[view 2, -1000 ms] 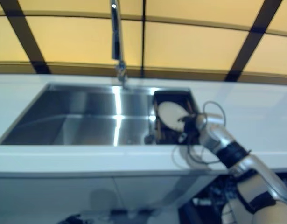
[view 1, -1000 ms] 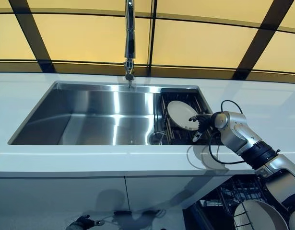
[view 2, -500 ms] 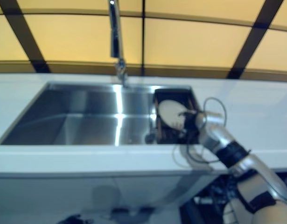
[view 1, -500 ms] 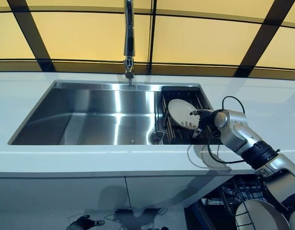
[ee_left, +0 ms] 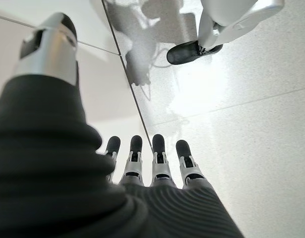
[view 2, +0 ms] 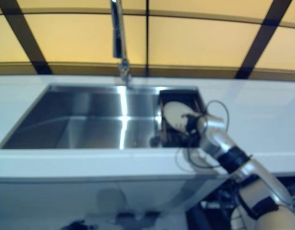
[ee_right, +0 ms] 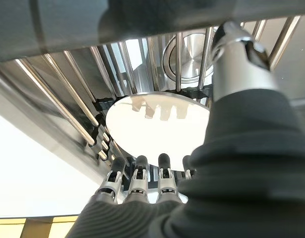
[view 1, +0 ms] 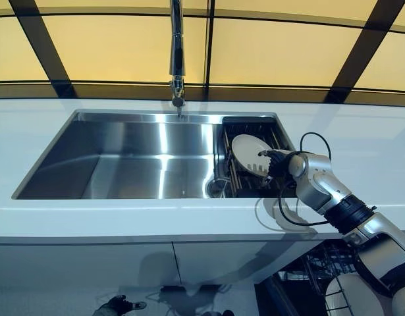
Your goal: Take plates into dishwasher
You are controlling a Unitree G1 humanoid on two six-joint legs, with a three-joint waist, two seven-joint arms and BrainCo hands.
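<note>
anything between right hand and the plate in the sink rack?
Nothing. In the right wrist view the right hand reaches toward the plate with straight fingers and only open air between; the rack bars lie beside and behind the plate.

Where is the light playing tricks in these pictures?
Left eye view: a bright streak of glare runs down the sink below the faucet. Right wrist view: finger-shaped shadows from the right hand fall on the plate. Left wrist view: a glare patch whitens the glossy floor past the left hand.

White counter, steel sink, rack holding plate
</note>
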